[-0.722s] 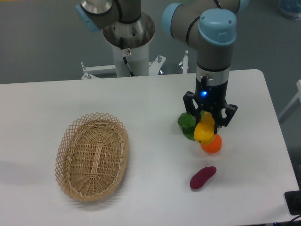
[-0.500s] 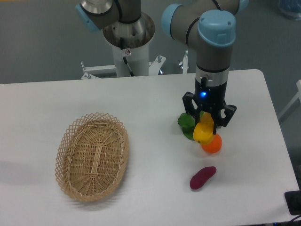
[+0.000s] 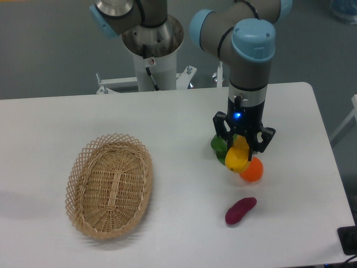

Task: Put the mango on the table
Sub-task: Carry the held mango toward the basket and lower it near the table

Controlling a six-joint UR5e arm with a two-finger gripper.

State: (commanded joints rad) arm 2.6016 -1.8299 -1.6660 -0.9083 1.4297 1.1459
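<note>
While our pincer gripped the mango, its black fingers closed on the yellow fruit's upper end, we held it above the right half of the white surface. From this view the mango overlapped an orange on its right and a green item on its left; we could not tell whether it touched either. A dark purple sweet potato lay nearer the front edge, and a wicker basket sat well apart to the left. We judged the carrying step was in hand, with the fruit not yet set down. Our next move, as we saw it, called for taking the mango to a bare patch away from its neighbours, lowering until it rested, then parting the fingers.
</note>
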